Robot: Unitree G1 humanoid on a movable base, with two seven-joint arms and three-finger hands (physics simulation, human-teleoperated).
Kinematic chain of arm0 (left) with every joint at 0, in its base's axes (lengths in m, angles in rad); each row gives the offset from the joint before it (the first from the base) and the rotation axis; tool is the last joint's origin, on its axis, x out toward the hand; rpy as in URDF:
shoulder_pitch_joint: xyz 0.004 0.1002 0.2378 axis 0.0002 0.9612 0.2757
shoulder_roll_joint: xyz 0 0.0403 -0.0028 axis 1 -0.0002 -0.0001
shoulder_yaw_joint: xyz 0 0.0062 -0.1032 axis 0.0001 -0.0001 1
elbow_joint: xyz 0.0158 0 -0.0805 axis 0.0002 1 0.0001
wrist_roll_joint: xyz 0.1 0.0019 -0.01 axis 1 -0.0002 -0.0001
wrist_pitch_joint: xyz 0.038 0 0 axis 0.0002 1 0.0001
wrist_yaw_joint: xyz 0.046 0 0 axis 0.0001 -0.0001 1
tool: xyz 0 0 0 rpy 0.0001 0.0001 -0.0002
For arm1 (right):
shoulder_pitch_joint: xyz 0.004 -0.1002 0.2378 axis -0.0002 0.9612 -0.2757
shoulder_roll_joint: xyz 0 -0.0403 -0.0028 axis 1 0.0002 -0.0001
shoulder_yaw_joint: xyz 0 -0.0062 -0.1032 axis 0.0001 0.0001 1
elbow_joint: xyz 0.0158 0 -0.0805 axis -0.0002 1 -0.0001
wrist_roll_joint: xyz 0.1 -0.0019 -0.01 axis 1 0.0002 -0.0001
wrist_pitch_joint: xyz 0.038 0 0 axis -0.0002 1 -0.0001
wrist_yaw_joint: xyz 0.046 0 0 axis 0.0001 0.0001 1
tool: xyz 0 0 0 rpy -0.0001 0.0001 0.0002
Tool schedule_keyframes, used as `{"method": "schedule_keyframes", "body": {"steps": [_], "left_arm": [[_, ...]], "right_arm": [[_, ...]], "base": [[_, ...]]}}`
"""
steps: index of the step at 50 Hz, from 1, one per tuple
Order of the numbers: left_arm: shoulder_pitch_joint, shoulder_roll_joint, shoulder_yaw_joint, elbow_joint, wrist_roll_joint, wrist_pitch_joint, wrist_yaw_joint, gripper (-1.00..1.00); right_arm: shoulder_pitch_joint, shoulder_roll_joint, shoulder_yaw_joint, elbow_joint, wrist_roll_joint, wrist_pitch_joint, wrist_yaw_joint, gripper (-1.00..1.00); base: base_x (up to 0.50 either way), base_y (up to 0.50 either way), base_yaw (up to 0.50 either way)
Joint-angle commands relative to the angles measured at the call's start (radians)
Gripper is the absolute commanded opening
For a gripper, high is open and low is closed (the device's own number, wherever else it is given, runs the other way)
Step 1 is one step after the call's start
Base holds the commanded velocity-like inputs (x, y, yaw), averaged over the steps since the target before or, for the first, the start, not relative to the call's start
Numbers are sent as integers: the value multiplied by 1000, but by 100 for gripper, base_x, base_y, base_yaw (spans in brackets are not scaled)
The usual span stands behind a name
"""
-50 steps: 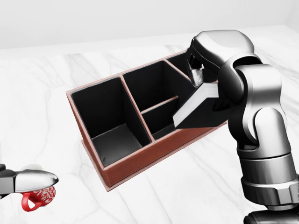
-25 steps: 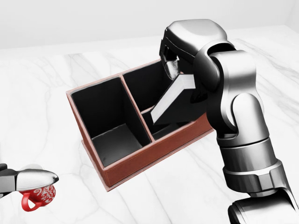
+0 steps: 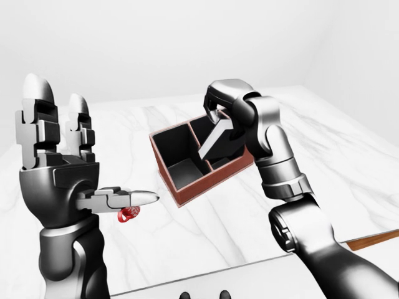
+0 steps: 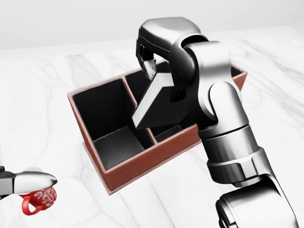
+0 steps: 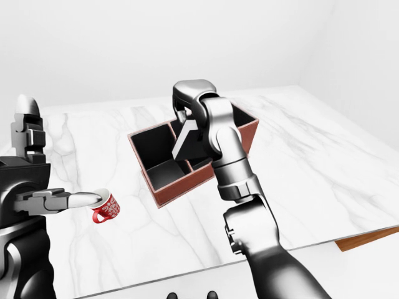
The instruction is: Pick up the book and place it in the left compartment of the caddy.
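While the right hand (image 4: 154, 61) hangs above the caddy (image 4: 142, 166), its fingers are clamped on the top end of the book (image 4: 156, 102), a dark volume whose white page edge faces the head view's left. The book tilts, its upper end toward the right and its lower end down and to the left, over the divider between the caddy's large left compartment and the smaller middle ones. It is held in the air, and I cannot tell whether its lower corner touches the divider. The left compartment shows a bare dark floor.

The caddy is a reddish-brown box with black inner walls, sitting skewed on the white marble table (image 4: 57, 85), its near left corner pointing toward the bottom of the head view. The right arm (image 4: 223, 123) rises from the lower right and bends over the caddy's right part, hiding the right compartment.

In the left-eye view the left hand (image 3: 56, 168) stands raised at the left, well apart from the caddy, two fingers (image 3: 37, 118) pointing straight up and the thumb stretched out toward the right; the fingers are spread and hold nothing. A red patterned mug (image 5: 106, 208) sits on the table partly hidden behind the thumb, to the left of the caddy.
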Motion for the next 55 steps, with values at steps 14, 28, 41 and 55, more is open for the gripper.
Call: {"method": "schedule_keyframes", "body": {"steps": [14,28,41,55], "left_arm": [[10,1,16,-16,-14,0,-4,100],[15,-1,22,-25,-20,0,-5,100],[18,-4,18,-35,-18,0,-3,100],[22,-6,14,-22,-13,0,-9,100]], "right_arm": [[-95,53,15,156,25,0,0,-100],[-130,69,23,204,38,0,0,-100],[-154,85,26,227,51,0,0,-100],[-172,118,38,304,70,0,-71,-100]], "base": [[0,0,0],[0,0,0],[0,0,0],[0,0,0]]}}
